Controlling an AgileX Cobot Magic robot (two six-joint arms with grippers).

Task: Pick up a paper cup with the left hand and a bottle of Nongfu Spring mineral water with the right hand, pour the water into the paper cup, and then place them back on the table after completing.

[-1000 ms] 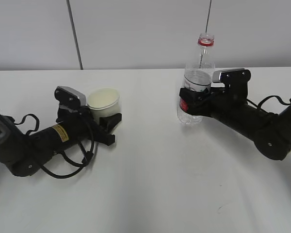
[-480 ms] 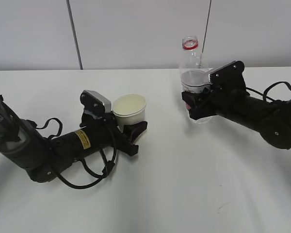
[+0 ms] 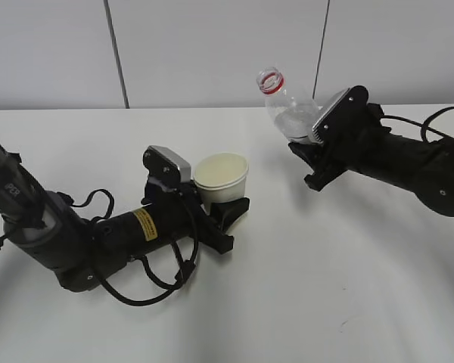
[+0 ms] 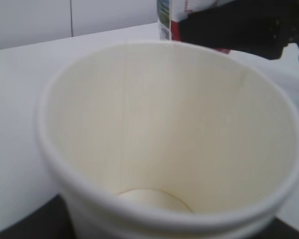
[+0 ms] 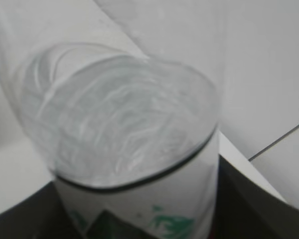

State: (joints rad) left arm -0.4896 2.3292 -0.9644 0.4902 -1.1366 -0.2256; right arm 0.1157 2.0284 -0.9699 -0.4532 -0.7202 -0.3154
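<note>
My left gripper (image 3: pixel 225 204) is shut on a white paper cup (image 3: pixel 221 176) and holds it upright near the table's middle. The cup fills the left wrist view (image 4: pixel 169 144) and looks empty inside. My right gripper (image 3: pixel 312 155) is shut on a clear water bottle (image 3: pixel 287 106) with a red neck ring and no cap. The bottle is tilted, its open mouth up and to the left, above and right of the cup. In the right wrist view the bottle (image 5: pixel 124 134) shows clear water (image 5: pixel 119 114) above its white and green label. No water leaves the mouth.
The white table (image 3: pixel 303 287) spreads around both arms. A grey panelled wall (image 3: pixel 212 53) stands behind its far edge. Black cables (image 3: pixel 144 283) loop beside the left arm.
My left gripper has carried the cup to the right, toward the middle. My right gripper has stayed roughly in place and tilted the bottle further to the left.
</note>
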